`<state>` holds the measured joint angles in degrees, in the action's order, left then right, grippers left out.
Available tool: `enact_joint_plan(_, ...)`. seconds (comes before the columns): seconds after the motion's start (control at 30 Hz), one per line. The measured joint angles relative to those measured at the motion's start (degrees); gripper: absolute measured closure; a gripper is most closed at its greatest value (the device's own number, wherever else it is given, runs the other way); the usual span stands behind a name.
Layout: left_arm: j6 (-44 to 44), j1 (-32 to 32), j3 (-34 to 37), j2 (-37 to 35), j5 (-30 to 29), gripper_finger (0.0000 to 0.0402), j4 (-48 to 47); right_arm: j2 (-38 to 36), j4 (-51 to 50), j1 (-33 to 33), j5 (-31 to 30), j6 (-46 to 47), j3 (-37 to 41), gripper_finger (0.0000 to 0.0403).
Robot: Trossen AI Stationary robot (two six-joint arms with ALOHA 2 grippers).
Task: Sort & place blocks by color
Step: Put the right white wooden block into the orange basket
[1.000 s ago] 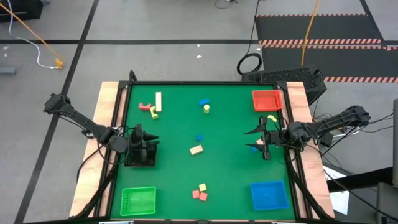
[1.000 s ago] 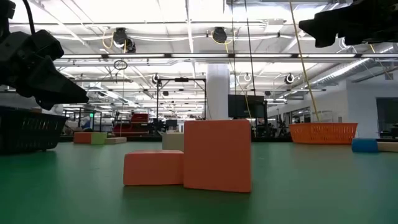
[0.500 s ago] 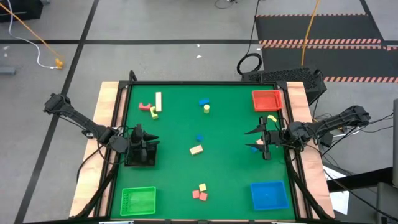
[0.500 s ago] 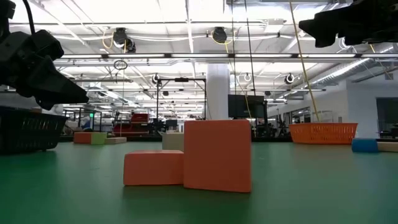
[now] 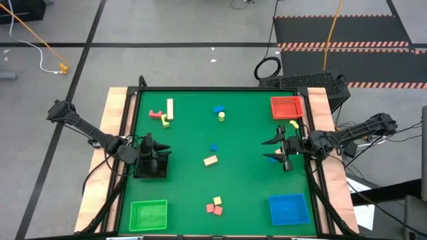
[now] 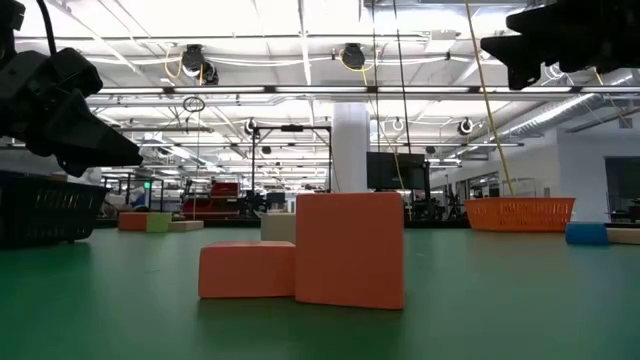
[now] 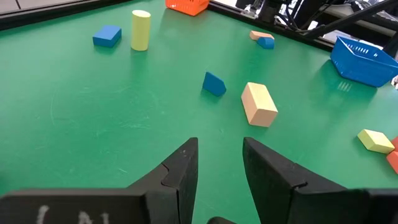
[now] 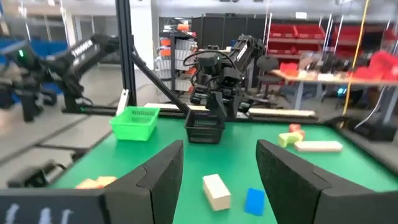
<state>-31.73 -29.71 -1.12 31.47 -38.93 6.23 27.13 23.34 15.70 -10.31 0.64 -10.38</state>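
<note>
Small blocks lie scattered flat on the green table [image 5: 247, 180]. A pink L [image 5: 157, 115], a yellow piece [image 5: 165, 121] and a tan bar [image 5: 170, 108] are far left. A blue piece [image 5: 219, 109] and a yellow cylinder [image 5: 221, 117] sit far centre. A blue wedge [image 7: 214, 83] and a tan block [image 7: 259, 104] lie mid-table. Red blocks [image 6: 350, 250] and a yellow one [image 5: 217, 200] lie near. My left gripper [image 7: 219, 146] hovers open by the black bin. My right gripper [image 8: 219, 152] hovers open at the right edge, over a small blue block [image 5: 275, 159].
The red tray [image 5: 287, 107] is in the far right corner, the blue tray [image 5: 289, 208] near right, the green tray [image 5: 148, 215] near left. The black bin [image 5: 152, 165] stands under my left arm. A yellow part of my right wrist shows near the red tray.
</note>
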Motion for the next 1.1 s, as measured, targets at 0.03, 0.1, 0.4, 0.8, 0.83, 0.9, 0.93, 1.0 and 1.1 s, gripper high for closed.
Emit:
enact_joint_plan(0.03,0.00,0.02,-0.01,0.00,0.00,0.0275,-0.01,0.00,0.09,0.00,-0.06,1.59,0.01,0.0206)
enact_joint_plan(0.1,0.00,0.02,0.01,0.02,0.00,0.0275,0.01,-0.02,0.25,0.00,-0.09,4.64,-0.01,0.0206)
enact_joint_plan(0.4,-0.01,0.01,0.00,0.01,0.01,0.0275,0.00,0.00,0.49,0.02,0.04,20.94,0.00,0.0206)
enact_joint_plan(0.8,0.00,0.02,0.01,0.02,0.00,0.0275,-0.01,0.00,2.98,-0.03,-6.56,21.97,0.00,0.0206)
enact_joint_plan(0.83,0.00,0.02,-0.01,0.02,0.00,0.0275,-0.01,0.00,4.06,-0.04,-7.04,21.15,-0.01,0.0206)
enact_joint_plan(0.9,-0.02,0.02,0.01,0.02,0.00,0.0274,0.01,0.10,7.23,-0.04,-7.62,19.29,-0.01,0.0206)
enact_joint_plan(0.93,0.00,0.01,0.01,0.00,0.00,0.0275,-0.01,0.16,9.10,-0.04,-7.67,18.10,-0.01,0.0206)
enact_joint_plan(1.0,0.00,0.00,0.00,0.01,0.00,0.0275,0.00,0.46,12.89,-0.04,-7.77,15.23,-0.01,0.0206)
enact_joint_plan(1.1,0.00,0.02,0.00,0.01,0.01,0.0275,0.01,0.86,16.11,-0.05,-9.79,11.13,-0.15,0.0206)
